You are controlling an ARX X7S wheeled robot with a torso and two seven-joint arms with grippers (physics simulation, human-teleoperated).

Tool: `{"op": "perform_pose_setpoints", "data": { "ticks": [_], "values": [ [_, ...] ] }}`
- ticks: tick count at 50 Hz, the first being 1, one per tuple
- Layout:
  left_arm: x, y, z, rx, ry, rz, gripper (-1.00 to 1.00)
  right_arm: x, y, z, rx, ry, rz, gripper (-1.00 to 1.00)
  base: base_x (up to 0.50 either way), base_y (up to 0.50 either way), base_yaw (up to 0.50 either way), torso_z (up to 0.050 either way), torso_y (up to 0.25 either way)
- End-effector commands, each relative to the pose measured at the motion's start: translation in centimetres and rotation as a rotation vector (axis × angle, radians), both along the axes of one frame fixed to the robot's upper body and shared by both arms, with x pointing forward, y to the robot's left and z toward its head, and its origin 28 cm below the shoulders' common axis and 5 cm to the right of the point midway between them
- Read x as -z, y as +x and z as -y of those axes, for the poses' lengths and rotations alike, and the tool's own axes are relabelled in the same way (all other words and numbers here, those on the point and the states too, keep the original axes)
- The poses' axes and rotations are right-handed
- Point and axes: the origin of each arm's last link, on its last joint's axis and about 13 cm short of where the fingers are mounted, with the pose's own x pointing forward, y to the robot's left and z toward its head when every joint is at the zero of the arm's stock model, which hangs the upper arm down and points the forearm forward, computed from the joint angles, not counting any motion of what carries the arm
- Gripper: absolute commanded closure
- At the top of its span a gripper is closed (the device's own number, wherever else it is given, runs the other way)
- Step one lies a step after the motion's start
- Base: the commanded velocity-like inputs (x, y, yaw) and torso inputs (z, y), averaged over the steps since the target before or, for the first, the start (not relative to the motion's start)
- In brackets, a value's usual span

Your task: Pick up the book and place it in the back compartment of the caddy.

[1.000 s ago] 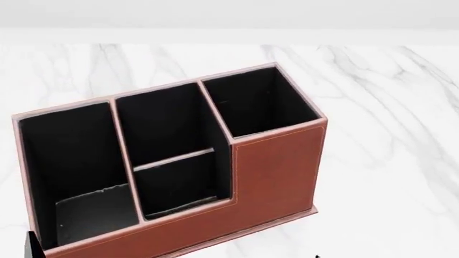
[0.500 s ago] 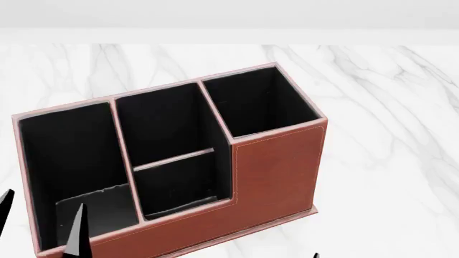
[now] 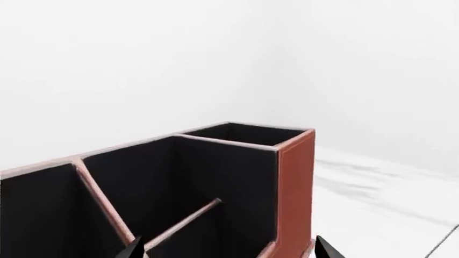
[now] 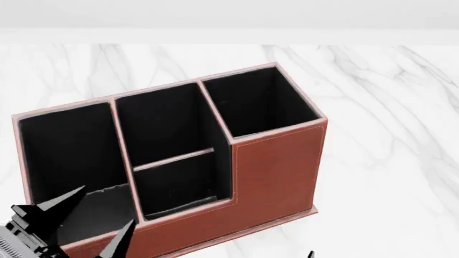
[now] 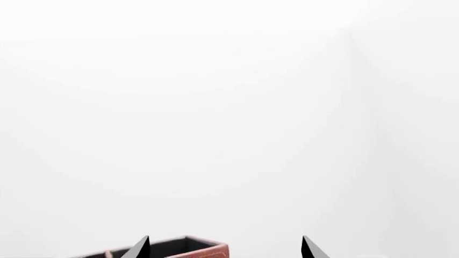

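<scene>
left of the robot's two black pointed grippers is up at the near-left corner of the large red-brown leather-look caddy with pale stitched rims and black lining, its two dark fingers spread well apart with nothing between them, tips hanging over the rim of the wide end cell. from its own wrist camera the fingertips frame the thin pale cross divider of the middle section. the right gripper shows only two fingertips set apart in its wrist view, empty too, and barely a sliver of it reaches the head view at the bottom edge. the thick black book with white page edges is nowhere i can see, not on the white marble tabletop, not in any cell, so which way it lies from either gripper, and how its long side runs, can't be told from here. the small black-lined back compartment, between the divider and the low near wall, stands bare. my guess is the left arm is nearer that cell, but the book has to be found first.
</scene>
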Motion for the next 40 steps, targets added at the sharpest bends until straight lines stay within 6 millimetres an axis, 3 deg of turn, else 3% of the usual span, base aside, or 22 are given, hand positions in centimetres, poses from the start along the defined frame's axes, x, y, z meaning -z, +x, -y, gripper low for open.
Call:
{"op": "perform_pose_setpoints", "data": {
  "ticks": [1,40],
  "values": [
    [0.8,0.1,0.1,0.204,0.000,-0.086,-1.00,0.1,0.0,-0.1,-0.005,-0.005,-0.003,-1.00,0.00,0.00,0.00,0.000,0.000],
    [2.3,0.9,2.3,0.407,0.052,-0.171,-1.00,0.3,0.1,-0.3,-0.012,-0.016,-0.009,-1.00,0.00,0.00,0.00,0.000,0.000]
  ]
}}
